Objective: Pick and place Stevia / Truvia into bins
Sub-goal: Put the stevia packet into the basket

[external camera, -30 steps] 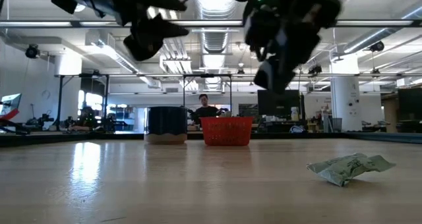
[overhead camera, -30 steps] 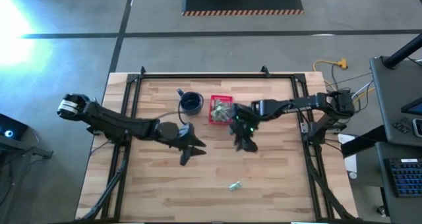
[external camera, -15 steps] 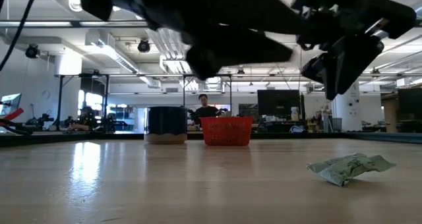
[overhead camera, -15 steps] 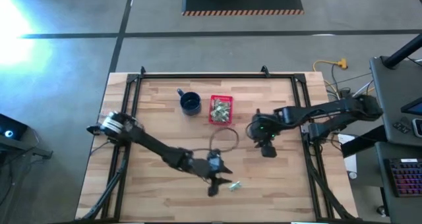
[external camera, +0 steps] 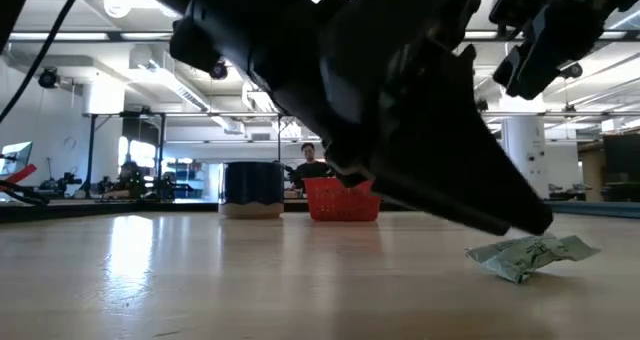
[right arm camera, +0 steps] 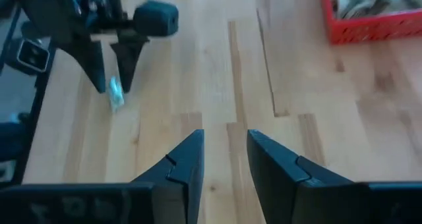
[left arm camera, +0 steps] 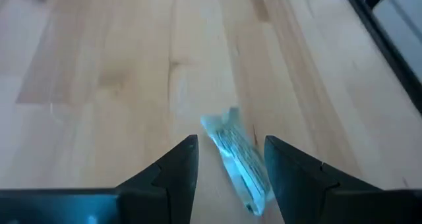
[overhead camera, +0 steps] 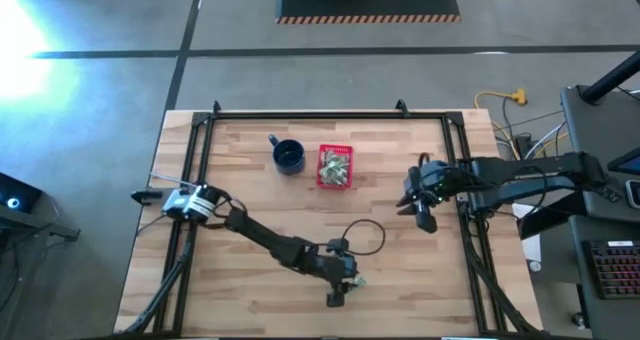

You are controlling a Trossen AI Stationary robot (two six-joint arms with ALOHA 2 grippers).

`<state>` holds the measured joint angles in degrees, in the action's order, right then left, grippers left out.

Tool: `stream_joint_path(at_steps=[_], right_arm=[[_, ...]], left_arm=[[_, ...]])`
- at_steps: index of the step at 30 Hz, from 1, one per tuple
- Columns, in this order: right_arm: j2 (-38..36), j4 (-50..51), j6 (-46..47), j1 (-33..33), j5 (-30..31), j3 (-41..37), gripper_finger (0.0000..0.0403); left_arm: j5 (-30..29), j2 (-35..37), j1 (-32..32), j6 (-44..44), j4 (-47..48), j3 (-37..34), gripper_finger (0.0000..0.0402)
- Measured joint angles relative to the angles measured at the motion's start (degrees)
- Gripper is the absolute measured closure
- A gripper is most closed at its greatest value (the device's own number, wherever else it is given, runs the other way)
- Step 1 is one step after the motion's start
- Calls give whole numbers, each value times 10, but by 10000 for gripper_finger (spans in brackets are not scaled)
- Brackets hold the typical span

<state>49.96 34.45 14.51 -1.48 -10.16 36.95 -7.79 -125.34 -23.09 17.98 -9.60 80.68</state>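
Sachet (left arm camera: 239, 163): print unreadable, lying on worktop (overhead camera: 250, 200).
Left gripper (left arm camera: 227, 159): fingers apart, straddling sachet, nothing gripped.
Right gripper (right arm camera: 224, 151): fingers parted, empty.

left end effector (overhead camera: 343, 286) low, fingers apart, right end effector (overhead camera: 424, 212) raised, empty

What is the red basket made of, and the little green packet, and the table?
The red basket looks like plastic: bright even red, with slotted mesh sides. The little packet seems to be paper, pale green and white, thin, creased and a bit crumpled. The table looks like wood: light planks with visible grain and seams, slightly shiny where lamps reflect.
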Motion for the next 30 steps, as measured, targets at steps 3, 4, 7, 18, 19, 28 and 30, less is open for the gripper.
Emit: stream_joint_path(at_steps=[3,4,7,18,19,28,30], right_arm=[[-29,-1,9,0,24,-3,296],[-37,-4,11,0,34,-3,296],[-52,-6,13,0,58,-4,298],[-46,-9,24,0,75,-4,303],[-43,-9,27,0,75,-4,303],[-18,-10,59,0,74,-7,301],[-17,-10,68,-1,74,-8,301]], left_arm=[[2,1,-2,-4,33,0,244],[2,2,-3,-4,42,-1,245],[15,6,-6,-4,62,-2,258],[30,10,-12,43,103,6,394],[29,13,-12,42,106,6,394],[-101,82,17,36,179,3,401],[-154,108,32,35,219,1,401]])
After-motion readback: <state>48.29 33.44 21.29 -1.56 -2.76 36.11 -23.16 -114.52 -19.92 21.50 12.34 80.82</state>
